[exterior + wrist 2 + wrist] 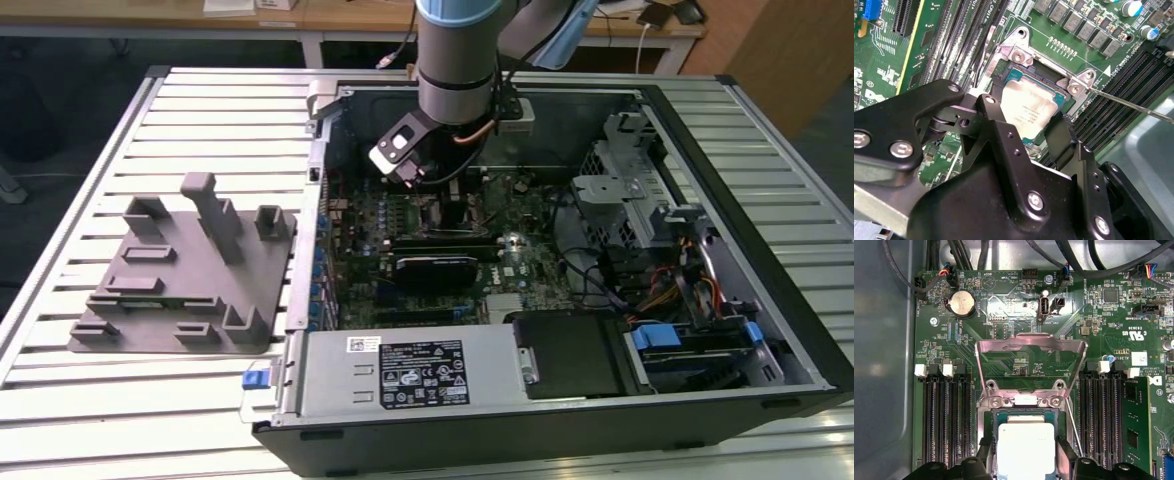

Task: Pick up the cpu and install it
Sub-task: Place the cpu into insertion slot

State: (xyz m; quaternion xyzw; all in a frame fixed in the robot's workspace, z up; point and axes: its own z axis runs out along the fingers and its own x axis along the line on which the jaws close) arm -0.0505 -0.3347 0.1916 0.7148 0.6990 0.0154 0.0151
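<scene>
While the cpu (1026, 110) lies squarely over the socket (1016, 56) (seated or just resting on it, we cannot tell), the gripper (1026, 454) has its fingers open beside two opposite edges. That's where to hold it, we reckon: it looks light, stiff and slick-topped, but delicate underneath, so level matters. At the socket's hinge side the load plate (1031, 342) stands tipped open — motherboard (1004, 290) all around.

Silver-grey arm (458, 60), black end effector (1026, 120)
</scene>
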